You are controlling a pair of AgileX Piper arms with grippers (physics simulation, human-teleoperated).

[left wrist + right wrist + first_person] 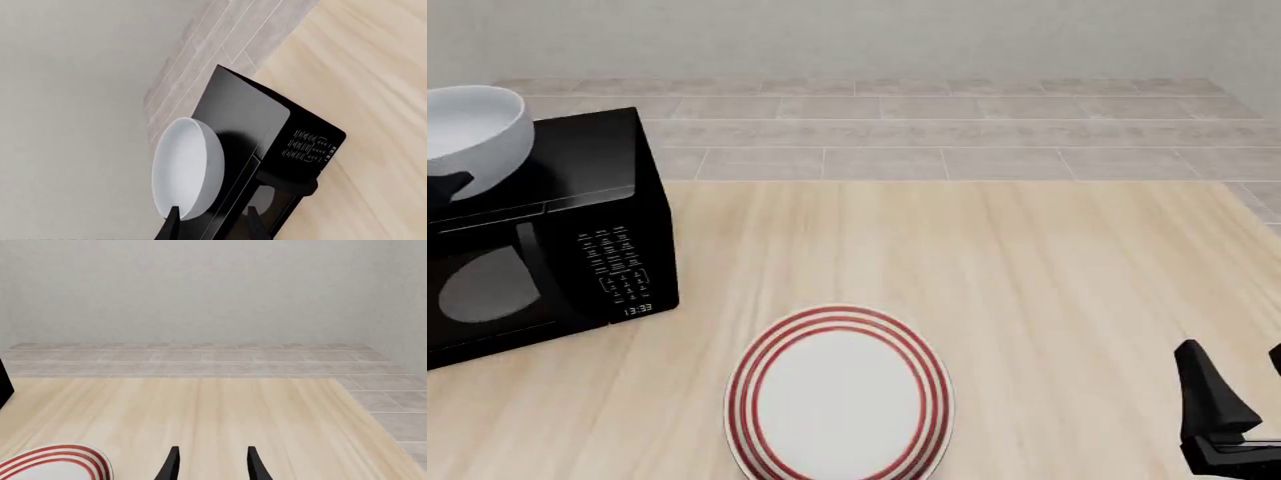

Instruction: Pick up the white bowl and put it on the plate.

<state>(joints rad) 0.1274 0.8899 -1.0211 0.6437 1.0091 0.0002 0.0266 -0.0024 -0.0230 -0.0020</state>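
- The plain glossy white deep bowl [474, 128] sits high at the far left, above the top of the black microwave oven [554, 235]; whether it rests on the oven or hangs just clear of it cannot be told; in the tilted left wrist view it is upright over the oven's dark top.
- The left gripper [212, 225] shows its two dark fingers spread, one finger [172, 223] against the bowl's rim, the other apart over the oven; in the front view only a dark bit shows at the bowl's left edge; whether the rim is pinched cannot be told.
- The flat round white plate with red rings [839, 395] lies on the light wooden table [1041, 290], near the front and centre, right of the oven, well apart from the bowl.
- The right gripper [211, 462] waits low at the near right, fingers spread, holding nothing; the plate lies to its left.
- Judged step: the pick-up or early carry; placing is not yet done.
- The next move calls for a sure grip on the rim, then carrying the bowl right and nearer, clear of the oven's edge, level over the plate's middle before lowering.
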